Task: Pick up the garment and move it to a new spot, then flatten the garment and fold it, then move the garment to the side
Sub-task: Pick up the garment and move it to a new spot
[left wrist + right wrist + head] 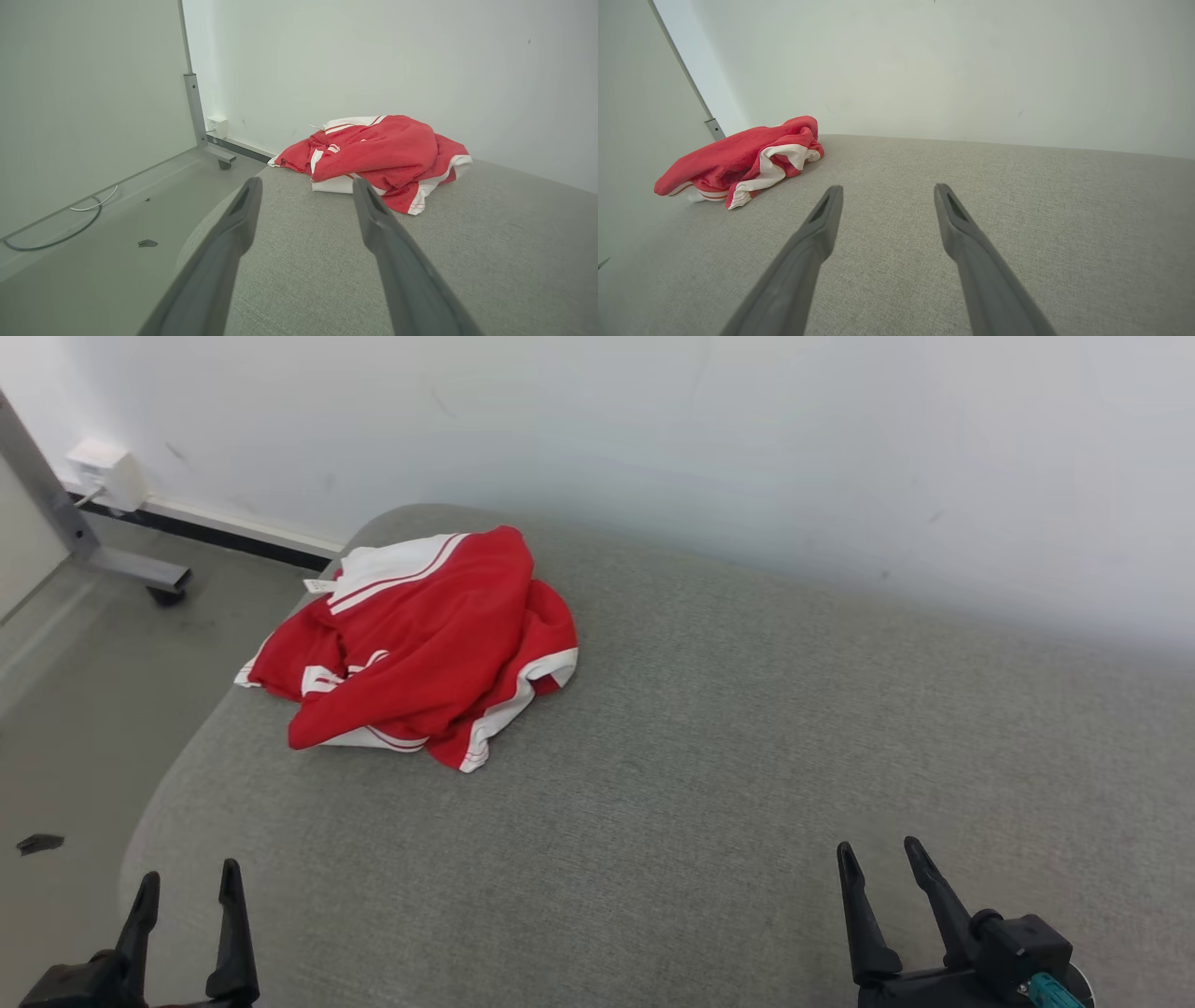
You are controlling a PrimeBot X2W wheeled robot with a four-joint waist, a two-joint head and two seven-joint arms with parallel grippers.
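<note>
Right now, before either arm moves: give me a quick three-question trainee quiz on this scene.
1. True or false: the red and white garment lies flat and folded on the grey surface.
2. Which is nearer the garment? A) left gripper B) right gripper
3. Fill in: both grippers stand ___, holding nothing.
Key: 1 false, it lies crumpled; 2 A; 3 open.

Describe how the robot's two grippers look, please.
The left gripper and the right gripper each have two long, dark, tapered fingers with narrow tips on a black base. A teal connector sits at the right one's base. Fingertips have slot-like recesses.
</note>
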